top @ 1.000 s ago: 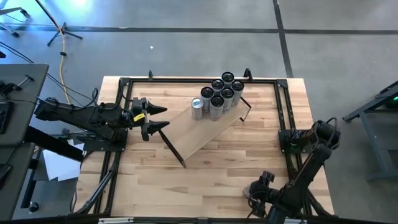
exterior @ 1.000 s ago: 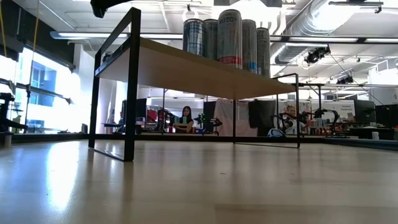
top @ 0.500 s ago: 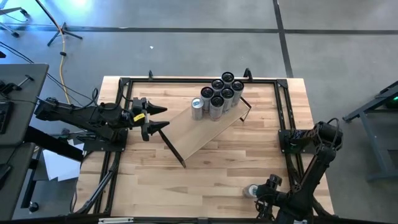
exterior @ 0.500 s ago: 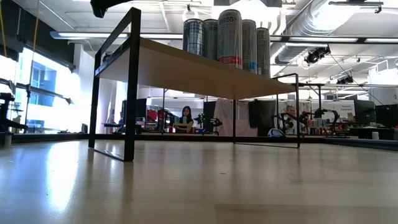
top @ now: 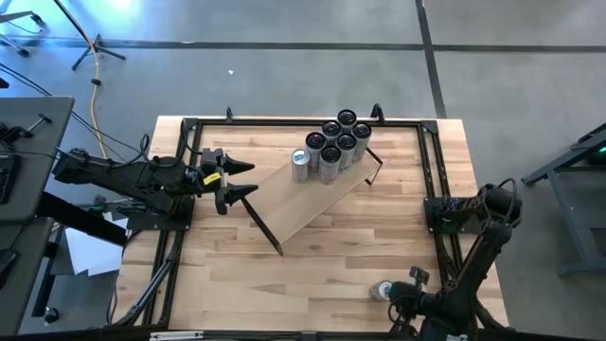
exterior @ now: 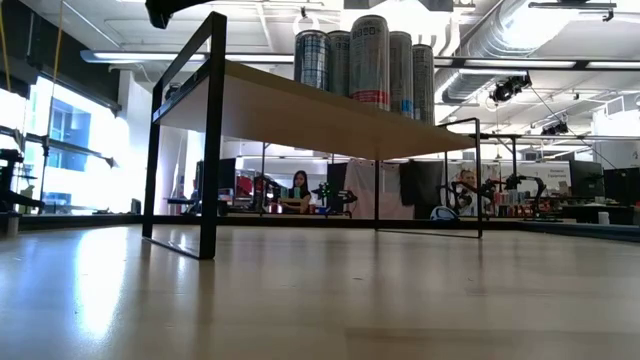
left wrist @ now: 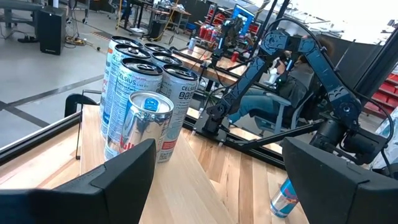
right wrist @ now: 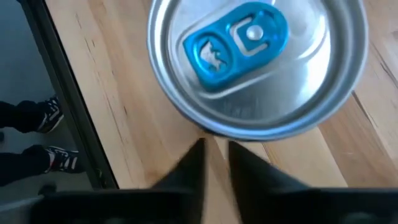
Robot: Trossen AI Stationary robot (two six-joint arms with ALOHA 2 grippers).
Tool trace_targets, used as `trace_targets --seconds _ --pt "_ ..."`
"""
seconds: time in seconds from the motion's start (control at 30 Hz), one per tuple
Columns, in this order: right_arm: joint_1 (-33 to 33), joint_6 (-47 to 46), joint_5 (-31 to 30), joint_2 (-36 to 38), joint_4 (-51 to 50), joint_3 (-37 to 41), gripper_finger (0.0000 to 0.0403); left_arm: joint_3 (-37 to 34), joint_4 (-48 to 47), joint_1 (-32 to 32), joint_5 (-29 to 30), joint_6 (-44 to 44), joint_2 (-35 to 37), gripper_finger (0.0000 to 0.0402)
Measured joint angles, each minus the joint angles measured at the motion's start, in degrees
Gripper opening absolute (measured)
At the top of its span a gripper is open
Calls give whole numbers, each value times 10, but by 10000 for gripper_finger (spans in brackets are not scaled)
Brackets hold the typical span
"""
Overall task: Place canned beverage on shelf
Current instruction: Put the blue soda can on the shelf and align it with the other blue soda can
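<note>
High view shows the right tool (top: 402, 296) at the desk's (top: 312, 265) five o'clock, fingers nearly together beside a loose can (top: 382, 290), gripping nothing, while the left tool (top: 239, 182) waits open by the shelf (top: 317, 197), where seven cans (top: 331, 147) stand.

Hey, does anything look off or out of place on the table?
A lone can sits on the tabletop near the right gripper, away from the cans clustered on the shelf. The gripper's fingers look pinched together beside it, not around it. The shelf lies diagonally; the left gripper waits beside it.
</note>
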State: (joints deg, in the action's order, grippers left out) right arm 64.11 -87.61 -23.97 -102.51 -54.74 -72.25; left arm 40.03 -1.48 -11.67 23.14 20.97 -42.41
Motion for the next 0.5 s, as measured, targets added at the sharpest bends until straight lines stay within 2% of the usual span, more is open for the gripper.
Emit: trace_targets --seconds 0.07,0.2,0.37,0.5 --pt "0 0 0 2 0 0 16 0 0 0 0 0 0 321" --pt "-1 -10 -4 2 -5 0 25 0 0 0 0 0 0 321" --pt "-12 -9 -19 2 -5 0 3 0 0 0 0 1 0 321" --pt "-28 -9 -48 2 -4 0 7 0 0 0 0 1 0 321"
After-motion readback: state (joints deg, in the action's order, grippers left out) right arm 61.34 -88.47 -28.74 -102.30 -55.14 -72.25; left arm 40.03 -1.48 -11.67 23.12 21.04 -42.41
